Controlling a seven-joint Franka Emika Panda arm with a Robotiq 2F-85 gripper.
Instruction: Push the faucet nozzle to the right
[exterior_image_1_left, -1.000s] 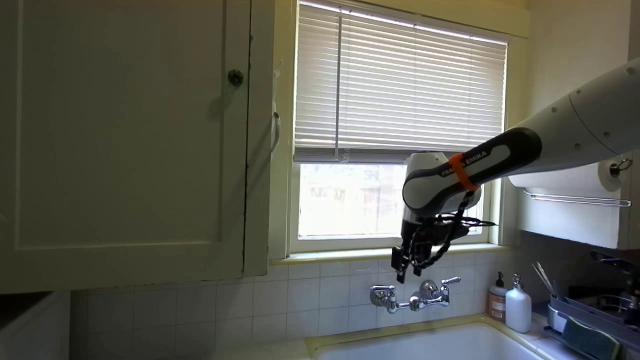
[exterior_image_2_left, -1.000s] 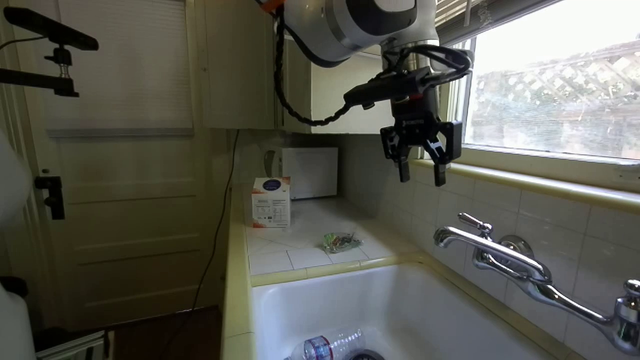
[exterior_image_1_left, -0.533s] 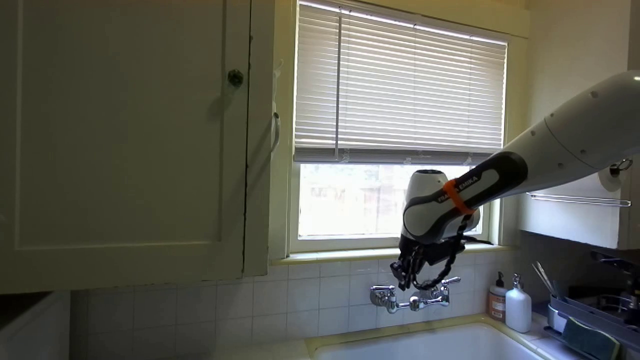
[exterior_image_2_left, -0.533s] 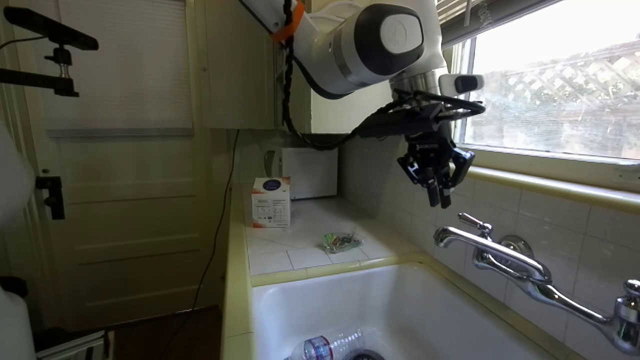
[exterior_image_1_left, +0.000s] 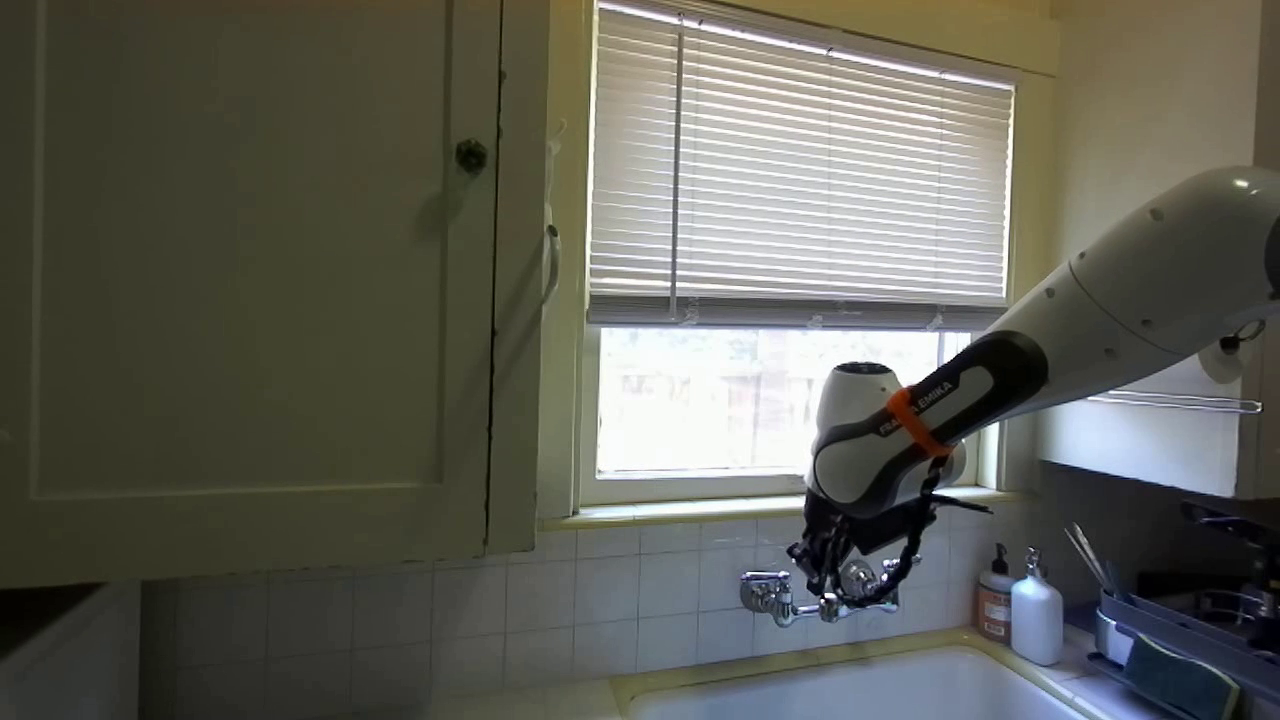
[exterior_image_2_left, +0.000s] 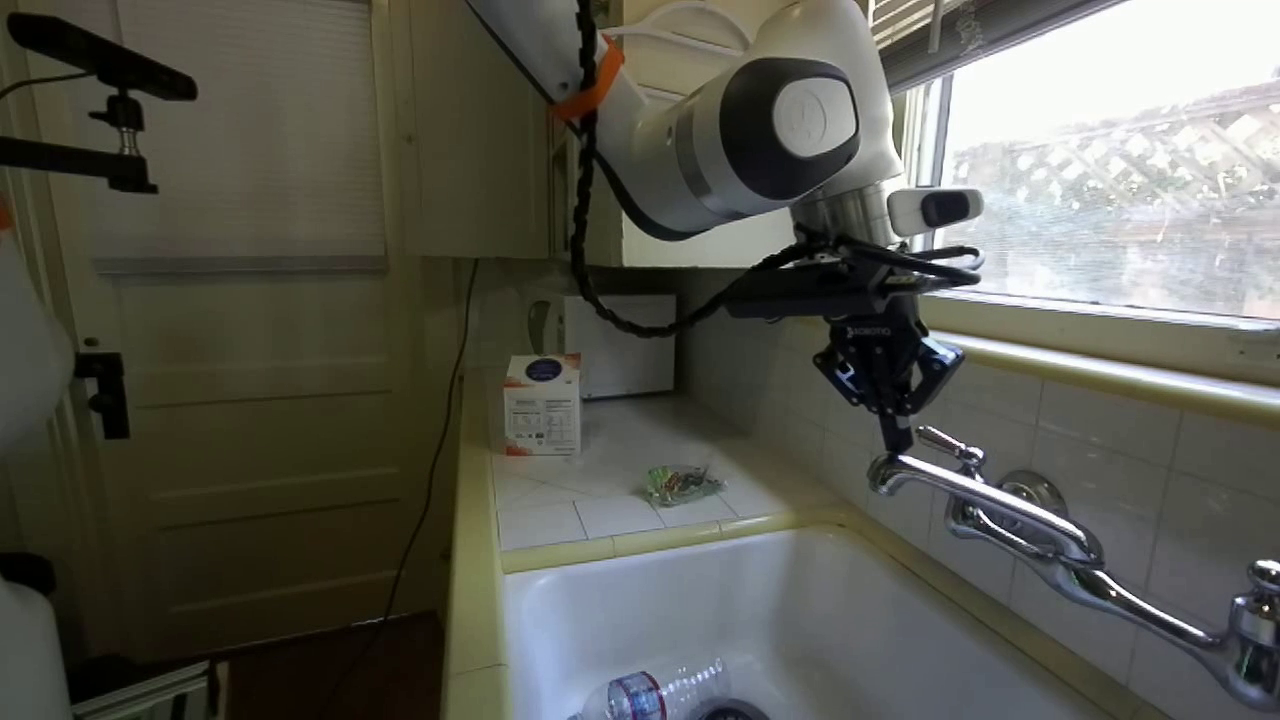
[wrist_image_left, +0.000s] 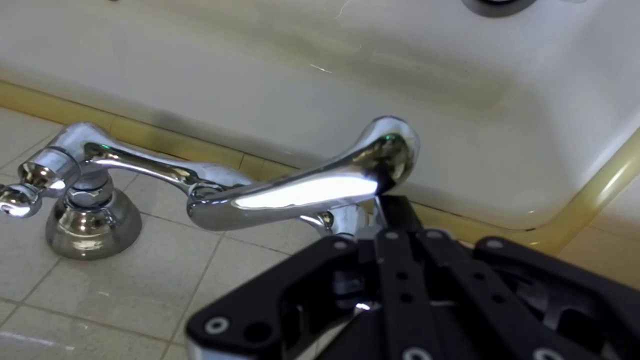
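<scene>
The faucet nozzle (exterior_image_2_left: 985, 502), a shiny chrome spout, reaches from the middle of the wall tap out over the sink. In the wrist view the nozzle (wrist_image_left: 305, 190) crosses the middle, its rounded end at the right. My black gripper (exterior_image_2_left: 896, 445) points down at that outer end, jaws together and nothing between them. Its fingertips (wrist_image_left: 400, 212) meet the edge of the nozzle's end in the wrist picture; whether they touch it I cannot tell. In an exterior view the gripper (exterior_image_1_left: 818, 592) stands in front of the tap and partly hides it.
A tap handle (exterior_image_2_left: 948, 442) stands close behind the gripper, near the tiled wall. Above runs the window sill (exterior_image_2_left: 1100, 395). Below lies the white sink (exterior_image_2_left: 850, 600) with a plastic bottle (exterior_image_2_left: 640, 695). A white soap bottle (exterior_image_1_left: 1037, 618) stands at the sink's corner.
My gripper has come down from above the tap to the nozzle's outer end, tilting a little. Its jaws have gone from open to shut. The nozzle has not moved.
</scene>
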